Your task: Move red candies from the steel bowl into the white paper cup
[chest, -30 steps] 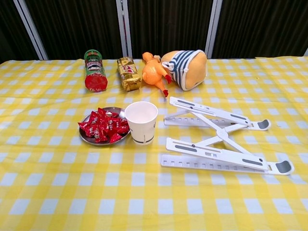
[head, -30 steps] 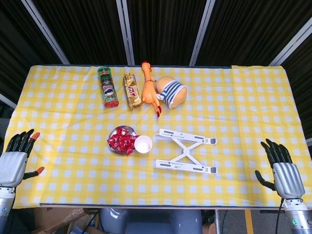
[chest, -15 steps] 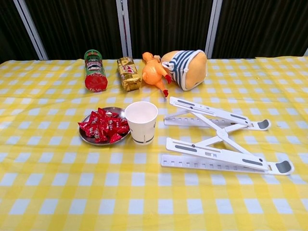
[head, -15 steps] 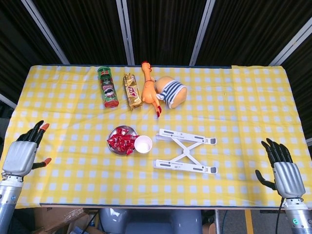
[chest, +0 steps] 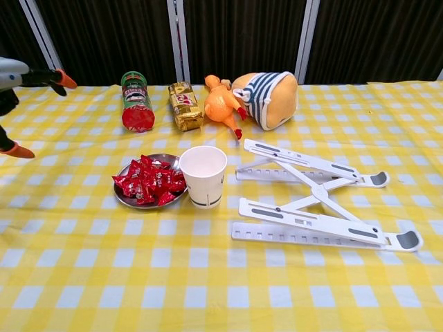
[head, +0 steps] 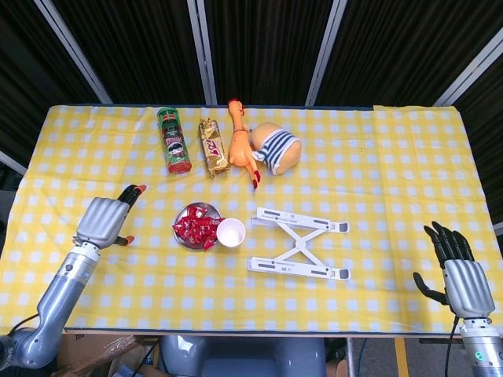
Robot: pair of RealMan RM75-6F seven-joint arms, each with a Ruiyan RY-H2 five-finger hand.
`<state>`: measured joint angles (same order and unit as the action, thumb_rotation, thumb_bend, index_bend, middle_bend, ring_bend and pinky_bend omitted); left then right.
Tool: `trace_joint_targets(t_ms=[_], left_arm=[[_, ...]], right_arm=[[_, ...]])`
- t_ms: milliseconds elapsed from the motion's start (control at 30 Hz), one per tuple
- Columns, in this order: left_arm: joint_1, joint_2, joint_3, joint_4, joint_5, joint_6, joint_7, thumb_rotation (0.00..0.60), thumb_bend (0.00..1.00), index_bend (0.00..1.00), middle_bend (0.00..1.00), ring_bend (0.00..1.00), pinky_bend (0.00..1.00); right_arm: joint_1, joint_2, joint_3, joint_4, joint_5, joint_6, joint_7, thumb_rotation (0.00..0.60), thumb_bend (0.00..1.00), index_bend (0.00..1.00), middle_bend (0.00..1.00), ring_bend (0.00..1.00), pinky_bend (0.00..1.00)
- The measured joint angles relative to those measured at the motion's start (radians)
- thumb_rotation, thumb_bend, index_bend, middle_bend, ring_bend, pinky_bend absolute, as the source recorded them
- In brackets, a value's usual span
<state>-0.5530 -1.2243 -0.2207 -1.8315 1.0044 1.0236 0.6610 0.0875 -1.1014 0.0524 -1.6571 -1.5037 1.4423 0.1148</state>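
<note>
Peeking from the chest view, we see only our left hand (chest: 14, 76) edge; both hands, right hand (head: 462, 279) too, maybe spread, holding nothing.

tablecloth (head: 377, 157): was yellow-and-white checked
candies (head: 196, 228): were red
paper cup (head: 231, 232): was white
folding stand (head: 302, 243): was white
plush toy (head: 277, 148): wore navy-and-white stripes

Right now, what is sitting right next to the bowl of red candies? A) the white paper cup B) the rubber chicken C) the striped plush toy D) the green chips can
A: the white paper cup stands right beside the steel bowl holding the red candies, while the can, the plush and the chicken all lie farther back on the table.
</note>
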Motion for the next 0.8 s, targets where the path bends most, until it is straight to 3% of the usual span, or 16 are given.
trace_joint_targets(t_ms=[367, 800], left_arm=[[-0.199, -0.162, 0.027, 0.052, -0.296, -0.038, 0.222, 0.600, 0.16, 0.14, 0.14, 0.83, 0.87], [-0.360, -0.358, 0.050, 0.199, -0.459, -0.006, 0.309, 0.600, 0.18, 0.19, 0.16, 0.83, 0.87]], right_arm=[[0.004, 0.009, 0.004, -0.009, 0.005, -0.008, 0.031, 0.600, 0.41, 0.00, 0.00, 0.00, 0.00], [0.006, 0.020, 0.007, -0.015, 0.007, -0.010, 0.065, 0.600, 0.41, 0.00, 0.00, 0.00, 0.00]])
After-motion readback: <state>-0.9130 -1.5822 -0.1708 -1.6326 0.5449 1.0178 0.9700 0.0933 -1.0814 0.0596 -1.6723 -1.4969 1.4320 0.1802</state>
